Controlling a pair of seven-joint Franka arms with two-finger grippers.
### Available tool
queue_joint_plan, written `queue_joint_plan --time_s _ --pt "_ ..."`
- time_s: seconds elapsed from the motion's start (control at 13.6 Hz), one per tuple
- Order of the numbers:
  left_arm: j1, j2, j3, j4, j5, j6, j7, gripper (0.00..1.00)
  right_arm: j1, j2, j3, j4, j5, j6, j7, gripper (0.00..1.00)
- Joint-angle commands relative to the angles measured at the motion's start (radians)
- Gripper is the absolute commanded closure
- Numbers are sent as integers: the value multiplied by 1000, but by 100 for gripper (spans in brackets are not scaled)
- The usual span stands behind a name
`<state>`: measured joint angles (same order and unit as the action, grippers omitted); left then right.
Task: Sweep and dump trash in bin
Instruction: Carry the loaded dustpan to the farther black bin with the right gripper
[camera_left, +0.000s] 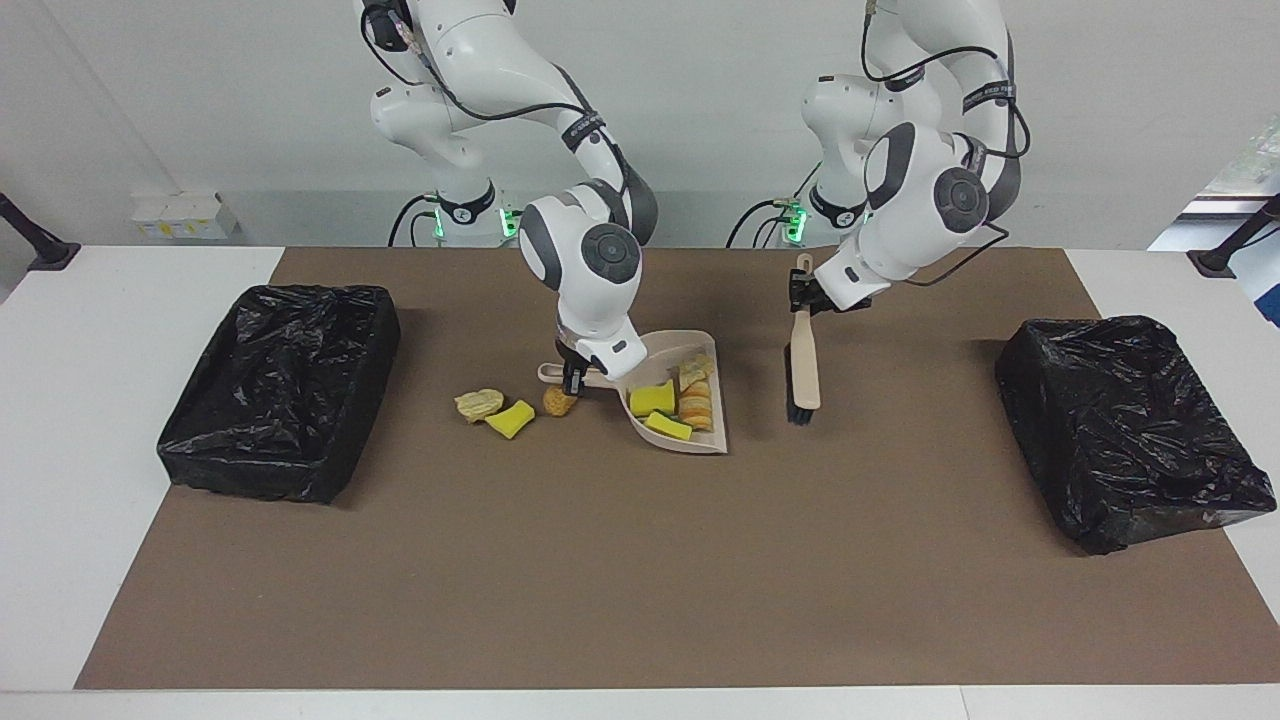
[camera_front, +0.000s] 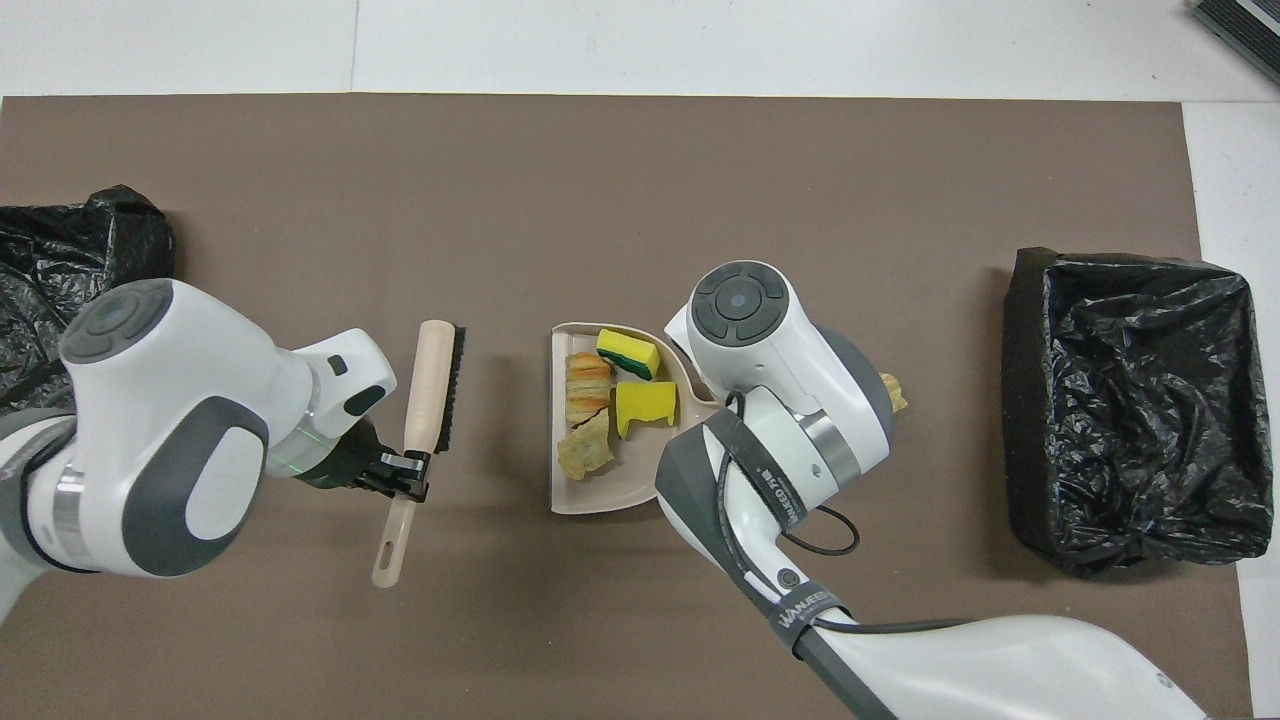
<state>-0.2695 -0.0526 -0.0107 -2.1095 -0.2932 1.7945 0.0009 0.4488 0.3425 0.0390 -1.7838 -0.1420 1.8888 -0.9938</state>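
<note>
Trash (camera_left: 672, 405) is what we see first in the facing view: four scraps, yellow sponge bits and bread-like pieces, sit in the beige dustpan (camera_left: 690, 436) near the middle of the brown mat (camera_left: 640, 580). Three more scraps (camera_left: 497, 408) lie on the mat beside the pan, toward the right arm's end of the table. Our right gripper (camera_left: 574, 376) is clenched on the dustpan's handle, low over the mat, with a golden-brown piece (camera_left: 557, 401) just beside it. Our left gripper (camera_left: 806, 297) grasps the handle of the beige brush (camera_left: 803, 365), which hangs bristles down over the mat, apart from the pan on the left arm's side. One black-lined bin (camera_left: 278, 388) stands at the right arm's end, another bin (camera_left: 1120, 428) at the left arm's end.

From the overhead view we see the green-topped sponge (camera_front: 627, 352), a yellow sponge bit (camera_front: 645, 402) and two bread pieces (camera_front: 588, 415) in the dustpan (camera_front: 600, 495). Our right arm covers its handle and most of the loose scraps. Our left gripper (camera_front: 402, 474) holds the brush (camera_front: 432, 385) beside the pan, well apart from it.
</note>
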Motion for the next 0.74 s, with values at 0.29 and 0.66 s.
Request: queue_joint_plan --time_s 0.29,0.66 --pt "134 48 -8 100 98 44 62 100 -130 -91 7 33 73 -57 -207 100" --pt "107 65 -11 101 118 108 51 100 -196 -99 -2 176 52 -255 -224 100"
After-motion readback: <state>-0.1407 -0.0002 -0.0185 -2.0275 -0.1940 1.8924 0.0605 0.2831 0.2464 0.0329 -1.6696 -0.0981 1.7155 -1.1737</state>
